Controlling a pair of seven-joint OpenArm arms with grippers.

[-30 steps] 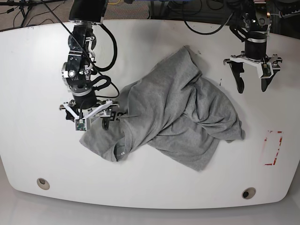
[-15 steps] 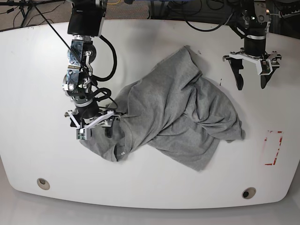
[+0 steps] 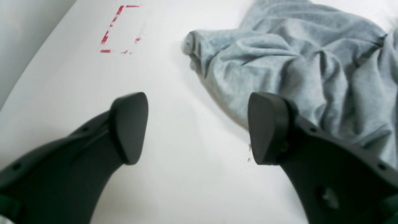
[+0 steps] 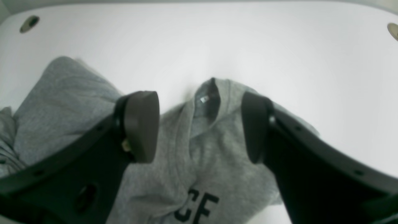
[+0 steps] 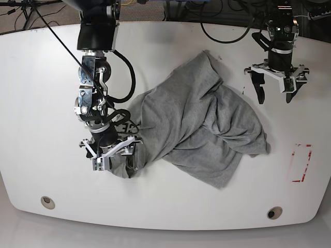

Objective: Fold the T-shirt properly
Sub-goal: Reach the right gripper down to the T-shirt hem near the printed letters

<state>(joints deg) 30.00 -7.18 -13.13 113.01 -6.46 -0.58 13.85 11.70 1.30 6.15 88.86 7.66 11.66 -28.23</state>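
The T-shirt (image 5: 196,129) lay crumpled across the middle of the table (image 5: 41,93), one end bunched up toward twelve o'clock, a broad rumpled fold reaching out to four, and its collar end down at about eight. The collar (image 4: 206,102) with its small white tag (image 4: 204,99) faced up, and black letters (image 4: 199,208) showed on the cloth below it. The right gripper (image 5: 111,155) hung right over that collar end, jaws parted on either side of the neckline with nothing pinched between them. The left gripper (image 5: 275,92) stood well apart at two o'clock, over bare table just beside the shirt's edge, jaws spread wide and empty. A red dashed mark (image 5: 301,163) sat near the table's edge at four.
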